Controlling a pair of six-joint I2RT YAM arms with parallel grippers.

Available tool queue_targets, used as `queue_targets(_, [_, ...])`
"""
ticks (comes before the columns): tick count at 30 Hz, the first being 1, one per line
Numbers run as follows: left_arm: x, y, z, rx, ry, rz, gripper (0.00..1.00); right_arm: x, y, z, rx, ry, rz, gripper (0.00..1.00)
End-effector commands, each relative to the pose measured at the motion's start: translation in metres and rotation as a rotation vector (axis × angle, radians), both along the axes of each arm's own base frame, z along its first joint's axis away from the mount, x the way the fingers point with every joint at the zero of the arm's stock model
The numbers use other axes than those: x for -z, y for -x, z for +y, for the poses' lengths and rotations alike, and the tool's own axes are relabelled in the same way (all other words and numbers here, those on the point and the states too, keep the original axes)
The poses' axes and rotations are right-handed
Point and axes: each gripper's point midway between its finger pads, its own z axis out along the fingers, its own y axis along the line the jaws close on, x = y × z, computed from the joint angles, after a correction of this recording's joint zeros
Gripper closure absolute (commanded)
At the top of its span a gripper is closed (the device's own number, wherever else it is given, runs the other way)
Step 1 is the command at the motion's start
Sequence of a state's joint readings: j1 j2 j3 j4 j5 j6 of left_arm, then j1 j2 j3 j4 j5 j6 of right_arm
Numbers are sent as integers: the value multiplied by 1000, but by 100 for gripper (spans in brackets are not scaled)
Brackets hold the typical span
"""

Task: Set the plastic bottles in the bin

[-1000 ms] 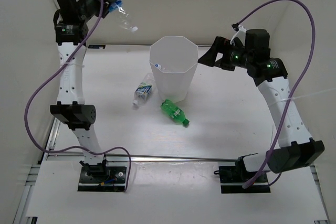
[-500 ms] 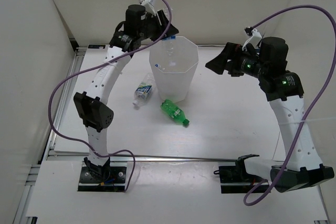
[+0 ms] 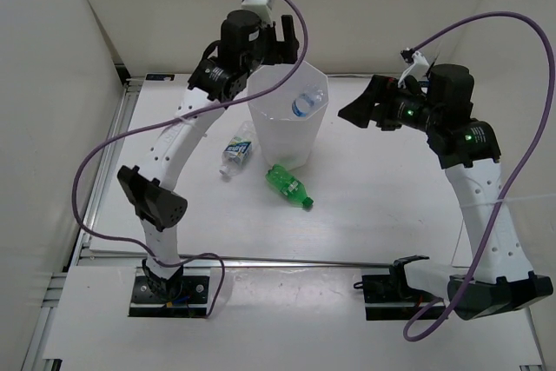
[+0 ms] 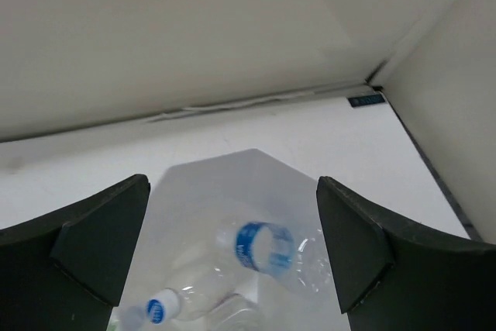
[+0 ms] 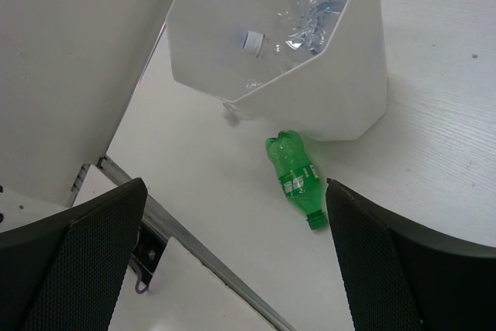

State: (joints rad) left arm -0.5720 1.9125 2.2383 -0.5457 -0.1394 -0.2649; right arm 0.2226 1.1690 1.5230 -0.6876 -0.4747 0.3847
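Observation:
The white bin (image 3: 291, 141) stands mid-table. My left gripper (image 3: 293, 41) hangs above its far rim, open and empty. Below its jaws a clear bottle with a blue label (image 4: 267, 246) drops loose inside the bin (image 4: 225, 184), over another clear bottle with a blue-and-white cap (image 4: 167, 305). That dropping bottle (image 3: 305, 103) shows just under the rim. My right gripper (image 3: 352, 109) is open in the air to the right of the bin. A green bottle (image 3: 289, 186) and a clear labelled bottle (image 3: 236, 149) lie on the table beside the bin's base.
White walls close the table at the back and both sides. A metal rail (image 3: 287, 260) runs across the near edge by the arm bases. In the right wrist view the green bottle (image 5: 298, 177) lies just in front of the bin (image 5: 349, 91).
My left arm swung from the far left to above the bin carrying a clear bottle, then opened; the bottle now falls inside the bin. The right arm rose slightly and stays open.

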Motion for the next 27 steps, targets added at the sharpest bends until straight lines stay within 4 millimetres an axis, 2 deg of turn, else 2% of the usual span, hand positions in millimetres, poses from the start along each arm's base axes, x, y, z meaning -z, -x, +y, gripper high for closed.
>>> queue_targets(1, [-100, 41, 89, -289, -24, -220, 0, 0, 1, 2, -26, 0, -17, 0])
queue_targets(2, [-93, 43, 101, -349, -42, -205, 0, 1, -2, 3, -34, -3, -15, 0])
queue_targets(3, [-92, 45, 123, -430, -53, -199, 0, 0, -3, 4, -34, -5, -24, 0])
queue_targets(4, [-100, 58, 168, -601, -23, -203, 0, 6, -4, 6, -41, -11, 3, 0])
queue_targets(5, [-68, 56, 184, -672, -58, -144, 0, 8, -6, 6, -41, -9, 12, 0])
queue_targets(6, [-52, 59, 202, -723, -54, -115, 0, 6, -6, 8, -48, -21, 9, 0])
queue_targets(7, [-35, 60, 209, -731, 1, -80, 0, 7, -10, 9, -48, -21, 10, 0])
queue_targets(8, [-29, 69, 234, -754, 37, -66, 0, 13, -10, 12, -63, -31, 39, 0])
queue_targets(9, [22, 65, 235, -729, 15, 34, 0, 11, -11, 12, -63, -33, 29, 0])
queue_targets(10, [44, 65, 229, -656, 25, 88, 0, 14, -12, 14, -75, -36, 42, 0])
queue_targets(11, [61, 67, 240, -649, 19, 127, 0, 17, -15, 15, -72, -41, 60, 0])
queue_targets(12, [102, 69, 238, -611, -14, 215, 0, 16, -16, 16, -72, -43, 51, 0])
queue_targets(13, [116, 72, 237, -559, -33, 247, 0, 15, -16, 17, -82, -47, 52, 0])
queue_targets(14, [131, 74, 224, -460, -22, 294, 0, 15, -17, 17, -82, -47, 52, 0])
queue_targets(15, [158, 78, 224, -436, -43, 356, 0, 15, -17, 17, -82, -47, 52, 0])
queue_targets(17, [177, 83, 223, -419, -64, 396, 0, 17, -19, 16, -87, -41, 52, 0])
queue_targets(18, [203, 84, 224, -416, -94, 444, 0, 17, -19, 16, -87, -41, 52, 0])
queue_targets(20, [221, 81, 223, -417, -101, 460, 0, 21, -19, 16, -86, -39, 63, 0])
queue_targets(22, [252, 82, 220, -401, -118, 518, 0, 28, -20, 17, -97, -41, 83, 0])
queue_targets(23, [255, 78, 217, -392, -113, 518, 0, 27, -19, 18, -105, -45, 84, 0])
queue_targets(26, [282, 77, 211, -324, -158, 552, 0, 25, -19, 20, -115, -50, 76, 0])
queue_targets(27, [285, 72, 199, -251, -154, 540, 0, 29, -18, 20, -115, -49, 87, 0])
